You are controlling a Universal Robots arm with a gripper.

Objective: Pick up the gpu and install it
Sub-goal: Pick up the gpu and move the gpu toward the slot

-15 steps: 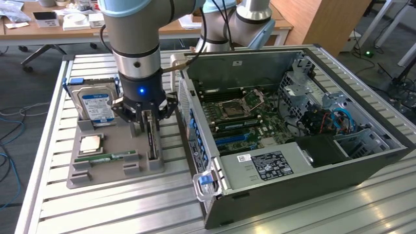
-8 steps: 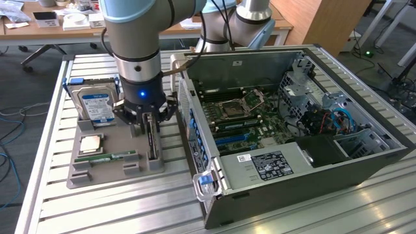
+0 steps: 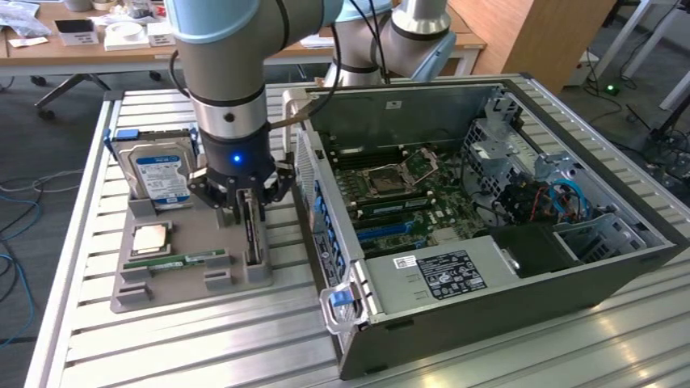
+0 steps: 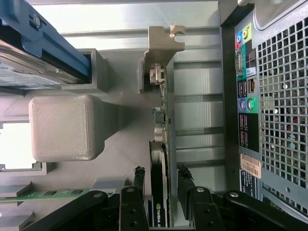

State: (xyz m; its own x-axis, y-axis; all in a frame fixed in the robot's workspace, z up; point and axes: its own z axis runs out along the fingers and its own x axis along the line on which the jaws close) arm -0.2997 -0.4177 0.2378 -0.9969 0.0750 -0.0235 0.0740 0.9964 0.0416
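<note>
The gpu (image 3: 254,242) stands on its edge in a slot of the grey parts holder (image 3: 161,287), beside the open computer case (image 3: 506,267). In the wrist view the gpu (image 4: 159,154) is a dark card with its pale metal bracket (image 4: 162,44) at the far end. My gripper (image 3: 251,217) is lowered over the card's near end. The gripper (image 4: 161,169) is open, with one black finger (image 4: 139,174) on each side of the card and a small gap at both. The motherboard (image 3: 393,194) lies exposed inside the case.
The holder also carries a silver hard drive with a blue label (image 3: 161,171), a square processor (image 3: 149,238) and a green memory stick (image 3: 178,262). The case's rear panel with ports and grille (image 4: 269,96) is close beside the card. Slatted aluminium table (image 3: 216,339) lies below.
</note>
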